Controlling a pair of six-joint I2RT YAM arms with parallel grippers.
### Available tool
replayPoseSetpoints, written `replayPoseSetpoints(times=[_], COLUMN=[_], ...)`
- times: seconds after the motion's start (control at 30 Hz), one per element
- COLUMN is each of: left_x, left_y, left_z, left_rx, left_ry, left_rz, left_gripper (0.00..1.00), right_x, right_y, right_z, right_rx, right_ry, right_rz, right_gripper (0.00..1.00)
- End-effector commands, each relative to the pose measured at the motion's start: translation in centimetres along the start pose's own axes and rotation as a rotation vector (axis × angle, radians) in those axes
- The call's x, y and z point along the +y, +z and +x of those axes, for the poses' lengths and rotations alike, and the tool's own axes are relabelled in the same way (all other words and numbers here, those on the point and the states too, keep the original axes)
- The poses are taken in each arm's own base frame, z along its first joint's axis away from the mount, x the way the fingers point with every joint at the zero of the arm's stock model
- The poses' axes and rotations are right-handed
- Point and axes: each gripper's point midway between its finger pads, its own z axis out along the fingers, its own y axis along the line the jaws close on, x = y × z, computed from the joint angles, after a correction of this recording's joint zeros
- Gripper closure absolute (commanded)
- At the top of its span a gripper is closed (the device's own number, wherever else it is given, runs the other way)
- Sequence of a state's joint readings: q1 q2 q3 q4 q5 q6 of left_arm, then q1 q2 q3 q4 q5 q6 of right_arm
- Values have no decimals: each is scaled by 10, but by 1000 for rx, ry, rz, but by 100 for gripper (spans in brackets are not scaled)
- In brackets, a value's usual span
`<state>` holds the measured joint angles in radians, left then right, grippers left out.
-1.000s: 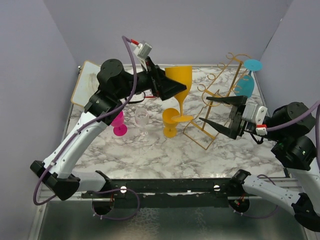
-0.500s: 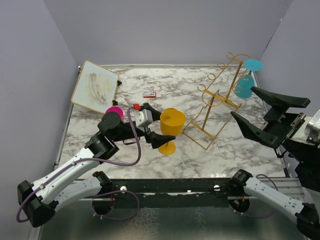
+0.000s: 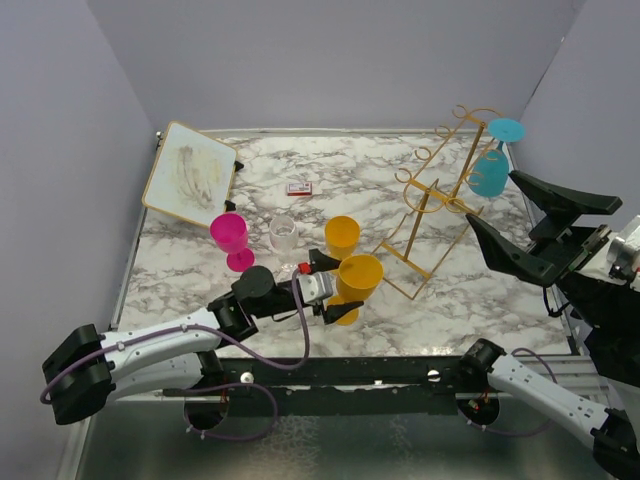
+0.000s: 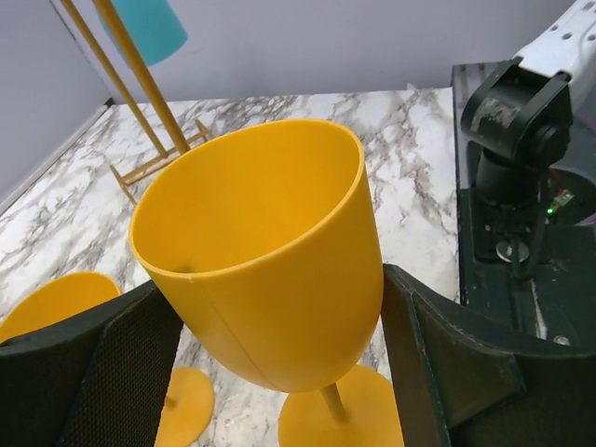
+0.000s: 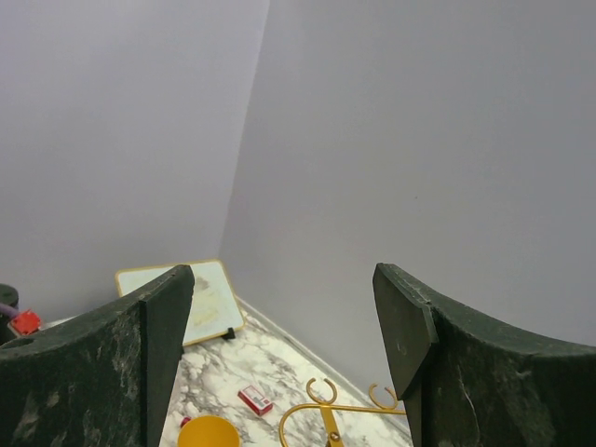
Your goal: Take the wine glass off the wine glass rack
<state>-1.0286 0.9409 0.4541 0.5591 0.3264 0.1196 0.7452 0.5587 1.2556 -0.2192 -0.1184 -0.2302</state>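
light: bright, even, diffuse, from overhead | shadows: soft and faint under objects on the marble table (image 3: 470,320) | glare: mild sheen on the yellow glass (image 4: 270,242) | focus: all views sharp, no motion blur | distortion: slight wide-angle bend at edges

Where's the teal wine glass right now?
In the top view the teal wine glass hangs upside down on the right side of the gold wine glass rack, far right of the table, with the open right gripper beside it.

We identify a robotics test cell: plain lavender panels (image 3: 350,60) enclose a marble-patterned counter (image 3: 500,310); the left arm (image 3: 150,345) and right arm (image 3: 545,385) are bolted to a black rail (image 3: 340,375).
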Motion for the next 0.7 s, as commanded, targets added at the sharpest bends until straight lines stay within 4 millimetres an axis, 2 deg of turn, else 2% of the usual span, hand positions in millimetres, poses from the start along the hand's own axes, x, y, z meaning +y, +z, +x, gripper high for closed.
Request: replayPoseSetpoints(times=[0.0, 0.2, 0.3, 0.67], left_x=[24, 29, 31, 38], left_y=[-1, -9, -13, -20], left_z=[-26, 2, 14, 44], left_rx=[-168, -158, -171, -164], left_ry=[82, 111, 109, 186], left_rz=[-157, -216, -246, -310], left_gripper=[22, 22, 22, 19], right_x=[-17, -39, -44, -34], right_y=[-10, -15, -15, 7], right_z=[-11, -16, -15, 3], right_rx=[-33, -32, -31, 20], right_ry=[-17, -29, -30, 7], right_rz=[94, 212, 240, 190], right_gripper=[21, 17, 16, 15])
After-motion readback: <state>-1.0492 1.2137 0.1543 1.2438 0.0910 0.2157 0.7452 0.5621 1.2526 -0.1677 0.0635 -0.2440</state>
